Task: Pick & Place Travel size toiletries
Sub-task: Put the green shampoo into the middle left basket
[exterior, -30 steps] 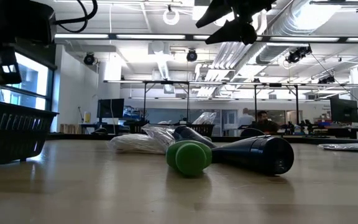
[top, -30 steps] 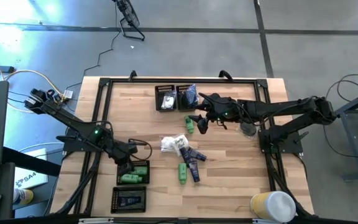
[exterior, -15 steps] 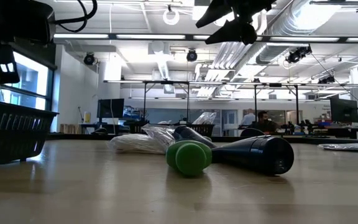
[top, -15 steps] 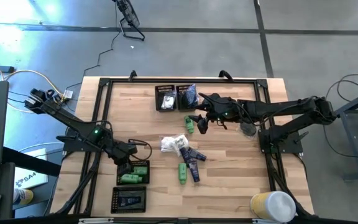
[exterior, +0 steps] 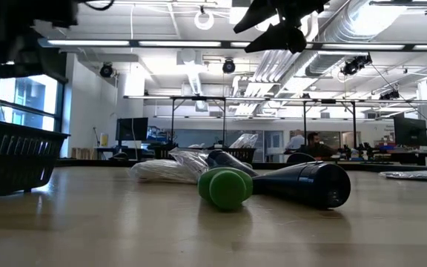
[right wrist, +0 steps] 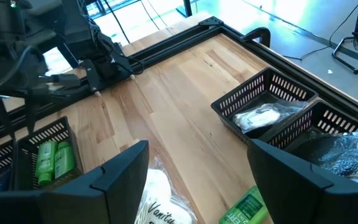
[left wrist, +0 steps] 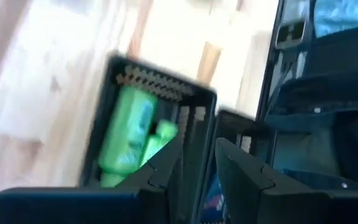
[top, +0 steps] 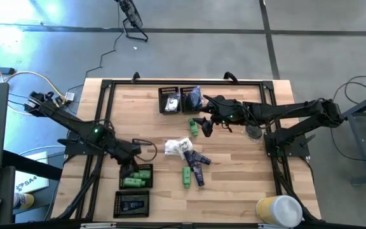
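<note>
Toiletries point(top: 186, 152) loose mid-worktop point(top: 234, 172); two green tubes point(top: 132, 182) in near-left tray point(top: 147, 168). Left pincer point(top: 127, 170) over that tray, fingers narrowly apart, empty. Right pincer point(top: 203, 125) wide apart above far green tube point(top: 194, 128).

Wooden table point(top: 246, 181): mesh trays point(top: 179, 100) at far edge, trays point(top: 134, 189) near left corner, toiletries point(top: 188, 159) mid-table.

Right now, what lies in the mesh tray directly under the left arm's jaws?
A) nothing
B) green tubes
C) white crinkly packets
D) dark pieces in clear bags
B: the tray below the left gripper holds green tubes, seen side by side in the right wrist view too.
</note>
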### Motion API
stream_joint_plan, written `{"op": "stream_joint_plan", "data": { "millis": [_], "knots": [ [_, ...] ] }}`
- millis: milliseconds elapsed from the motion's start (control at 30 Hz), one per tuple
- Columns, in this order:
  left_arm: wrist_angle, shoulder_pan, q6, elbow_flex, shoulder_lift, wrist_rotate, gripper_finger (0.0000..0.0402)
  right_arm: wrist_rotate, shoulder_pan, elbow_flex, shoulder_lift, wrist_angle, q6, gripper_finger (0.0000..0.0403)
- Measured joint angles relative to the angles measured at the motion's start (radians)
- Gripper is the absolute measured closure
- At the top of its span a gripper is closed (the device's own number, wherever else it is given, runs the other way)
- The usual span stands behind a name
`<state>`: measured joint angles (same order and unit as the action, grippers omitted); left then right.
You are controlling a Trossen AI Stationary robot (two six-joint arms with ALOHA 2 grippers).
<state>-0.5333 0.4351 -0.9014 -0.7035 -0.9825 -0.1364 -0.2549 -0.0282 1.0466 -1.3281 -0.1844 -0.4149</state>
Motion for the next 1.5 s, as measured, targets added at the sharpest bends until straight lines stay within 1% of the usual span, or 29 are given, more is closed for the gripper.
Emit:
{"op": "stream_joint_plan", "data": {
  "millis": [133,400,467,533,733,800,900,1000,1100,1200,1300,1500],
  "knots": [
    [-0.001,-0.098,0.092,-0.036,0.0,-0.013,0.0309,0.017,0.002,0.0,0.0,0.0,-0.005,0.0137],
    [0.029,-0.33,0.305,-0.161,0.0,-0.03,0.0309,0.083,0.007,0.0,0.0,0.0,-0.007,0.0137],
    [0.06,-0.381,0.346,-0.182,0.0,-0.029,0.0309,0.093,0.009,0.0,0.0,0.0,-0.006,0.0137],
    [0.13,-0.427,0.384,-0.195,0.0,-0.029,0.0309,0.108,0.009,0.0,0.0,-0.001,-0.001,0.0137],
    [0.338,-0.514,0.47,-0.198,-0.003,-0.025,0.0309,0.128,0.009,0.0,0.0,0.0,0.001,0.0137],
    [0.381,-0.53,0.487,-0.198,-0.008,-0.004,0.0309,0.131,0.01,0.0,0.0,0.0,0.0,0.0137],
    [0.418,-0.552,0.509,-0.198,-0.01,0.06,0.0309,0.134,0.016,0.0,0.0,0.0,0.001,0.0137],
    [0.432,-0.576,0.524,-0.198,-0.009,0.11,0.0309,0.13,0.017,0.0,0.0,0.0,0.02,0.0137],
    [0.419,-0.603,0.545,-0.198,-0.01,0.119,0.0309,0.107,0.015,0.0,-0.006,0.023,0.001,0.0137],
    [0.421,-0.634,0.567,-0.198,-0.01,0.119,0.0309,0.046,0.012,0.0,-0.018,0.069,-0.06,0.0137],
    [0.419,-0.673,0.607,-0.198,-0.01,0.116,0.0309,0.008,0.005,-0.001,-0.025,0.114,-0.106,0.0137],
    [0.419,-0.778,0.666,-0.198,-0.01,0.051,0.0309,-0.104,0.006,-0.002,-0.06,0.114,-0.213,0.0137]
  ]
}}
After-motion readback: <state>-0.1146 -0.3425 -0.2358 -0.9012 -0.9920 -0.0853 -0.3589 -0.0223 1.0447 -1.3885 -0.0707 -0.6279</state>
